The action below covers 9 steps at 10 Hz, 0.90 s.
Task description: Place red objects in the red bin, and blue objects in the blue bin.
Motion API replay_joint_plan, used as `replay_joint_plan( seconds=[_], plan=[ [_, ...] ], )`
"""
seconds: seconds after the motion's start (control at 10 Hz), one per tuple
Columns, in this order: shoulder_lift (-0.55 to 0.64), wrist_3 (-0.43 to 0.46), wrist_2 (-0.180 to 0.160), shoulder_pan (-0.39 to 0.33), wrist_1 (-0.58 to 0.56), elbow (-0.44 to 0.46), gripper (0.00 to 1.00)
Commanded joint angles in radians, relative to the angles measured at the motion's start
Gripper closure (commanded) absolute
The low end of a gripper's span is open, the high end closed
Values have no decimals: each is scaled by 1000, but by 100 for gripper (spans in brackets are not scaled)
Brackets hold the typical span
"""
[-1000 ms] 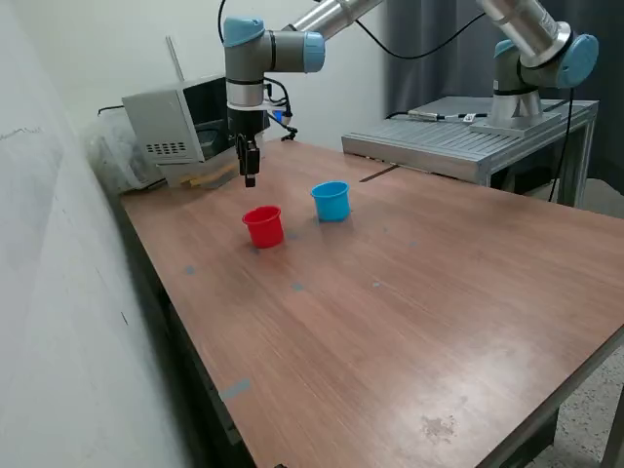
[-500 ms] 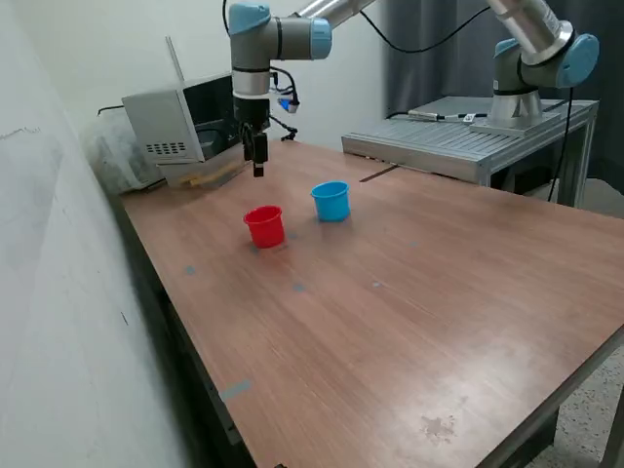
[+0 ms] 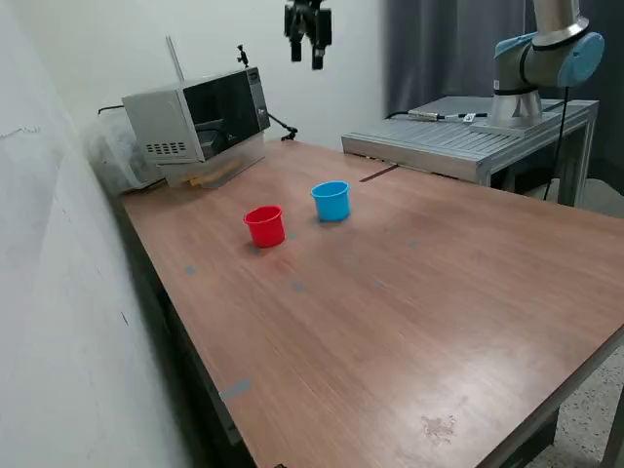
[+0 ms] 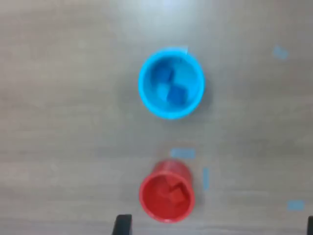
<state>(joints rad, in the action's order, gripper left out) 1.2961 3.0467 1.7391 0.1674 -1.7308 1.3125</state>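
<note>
Exterior view: gripper (image 3: 306,54) hung high above the counter (image 3: 409,312), jaws apart and empty; red bin (image 3: 264,226) and blue bin (image 3: 331,201) stood near each other, well below the jaws. Wrist view: blurred; blue cubes (image 4: 169,87) lay inside the blue bin (image 4: 146,98); red cubes (image 4: 172,193) inside the red bin (image 4: 149,203); both bins beneath the jaws.

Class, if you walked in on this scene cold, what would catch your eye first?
Two bright cups on the bare wooden table: the red cup and the light blue cup close together. From above, cubes lie inside each. The gripper hangs high above, open and empty.
</note>
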Motion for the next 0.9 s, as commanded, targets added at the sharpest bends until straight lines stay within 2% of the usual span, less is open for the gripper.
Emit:
replay_joint_plan(
  seconds=[0.0,0.3,0.6,0.8],
  plan=[
    [207,4,-6,-38,218,22,0],
    [336,-3,-85,-92,258,120,0],
    [364,6,-90,-213,258,203,0],
    [405,4,-105,-233,258,256,0]
  ],
)
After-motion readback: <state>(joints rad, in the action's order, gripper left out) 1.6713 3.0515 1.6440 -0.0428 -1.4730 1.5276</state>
